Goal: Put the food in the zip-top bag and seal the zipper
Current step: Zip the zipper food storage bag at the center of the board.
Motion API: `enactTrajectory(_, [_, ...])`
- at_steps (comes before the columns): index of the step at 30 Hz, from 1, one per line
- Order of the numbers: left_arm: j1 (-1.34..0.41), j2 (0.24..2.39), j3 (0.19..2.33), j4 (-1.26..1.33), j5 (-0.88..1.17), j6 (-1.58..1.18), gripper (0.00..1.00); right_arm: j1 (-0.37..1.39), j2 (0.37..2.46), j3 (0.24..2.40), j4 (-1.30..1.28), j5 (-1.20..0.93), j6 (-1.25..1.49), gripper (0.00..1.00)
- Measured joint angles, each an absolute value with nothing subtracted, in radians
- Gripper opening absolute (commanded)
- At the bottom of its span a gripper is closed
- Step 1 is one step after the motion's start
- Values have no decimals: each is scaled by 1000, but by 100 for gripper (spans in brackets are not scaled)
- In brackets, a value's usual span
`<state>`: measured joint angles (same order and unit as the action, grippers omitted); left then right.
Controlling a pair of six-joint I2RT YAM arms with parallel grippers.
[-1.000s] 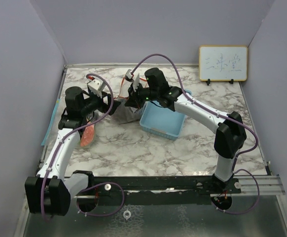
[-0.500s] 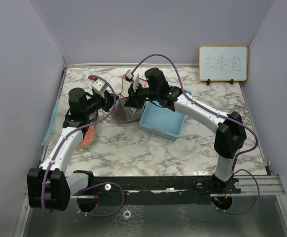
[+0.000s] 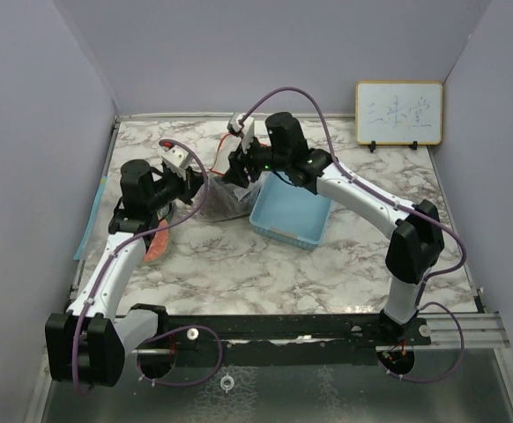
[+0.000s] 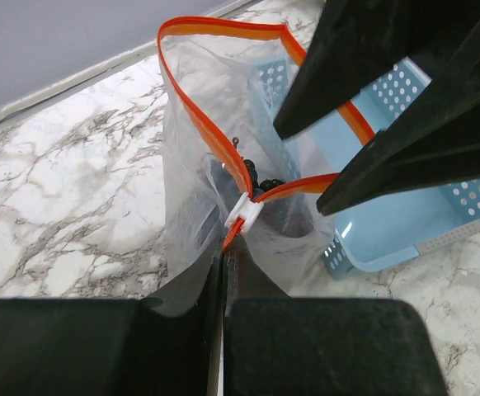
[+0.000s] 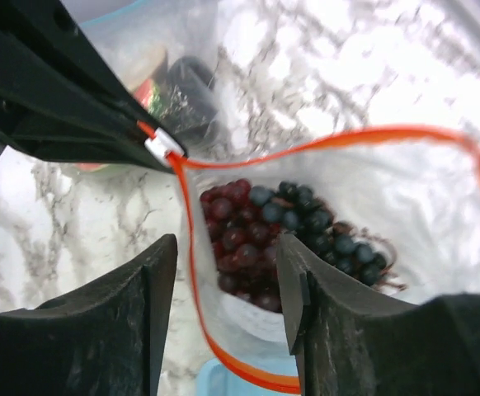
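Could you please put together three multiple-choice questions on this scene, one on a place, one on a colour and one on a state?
1. In the top view, where is the blue basket relative to the zip-top bag?
A. to its left
B. to its right
C. underneath it

2. What colour is the bag's zipper strip?
A. green
B. black
C. orange

3. How is the bag's mouth?
A. open, with grapes inside
B. sealed shut
C. folded over

Answers:
1 B: the basket sits just to the right of the bag.
2 C: both wrist views show an orange rim carrying a white slider.
3 A: the rim gapes wide, and the left gripper pinches its end.
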<state>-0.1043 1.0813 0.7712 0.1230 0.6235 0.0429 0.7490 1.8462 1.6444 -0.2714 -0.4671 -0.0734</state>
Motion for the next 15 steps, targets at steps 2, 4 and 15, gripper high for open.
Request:
enactTrajectory(2, [-104, 1060, 771, 90, 617, 64, 0, 746, 1834, 1652, -245, -469, -102, 53])
enactTrajectory(4, [-104, 1044, 771, 61, 615, 86, 0, 739, 1819, 1655, -212, -495, -130, 53])
enactTrajectory(15, [-105, 1010, 771, -17, 615, 139, 0, 737, 1820, 1678, -44, -807, -258, 79])
